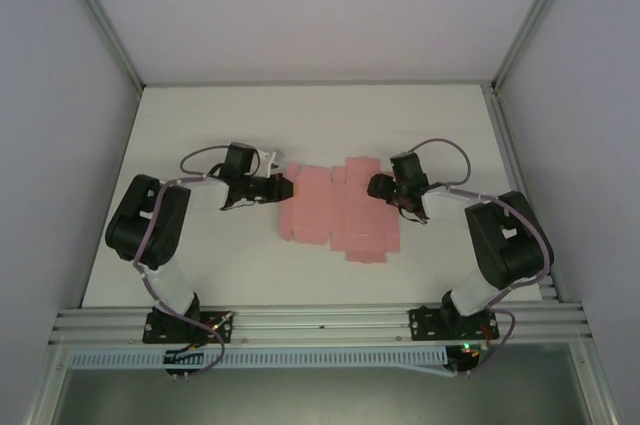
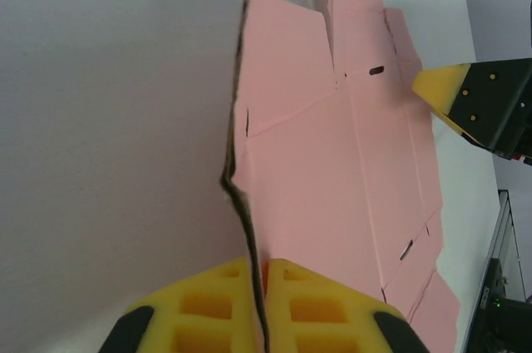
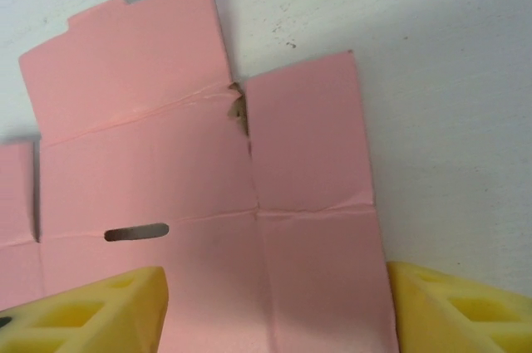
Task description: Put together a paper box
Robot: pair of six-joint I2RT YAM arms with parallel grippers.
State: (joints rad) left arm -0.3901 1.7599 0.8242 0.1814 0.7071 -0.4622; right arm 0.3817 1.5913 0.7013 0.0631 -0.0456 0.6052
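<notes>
Well, in the top view I see the paper box as a flat pink cut-out sheet on the white table, between the two arms. The left gripper is at the left edge of the sheet, and the right gripper is at its far right part.

In the left wrist view, the yellow pads are pressed together on the near edge of the sheet. This edge stands lifted from the table, while the rest lies flat beyond it. One yellow tip of the right gripper is at the far side of the sheet.

In the right wrist view, the yellow fingers are spread wide, one on each side of a flap of the sheet. I cannot tell whether they touch it. Beyond them the sheet has a small slot and a little tear.
</notes>
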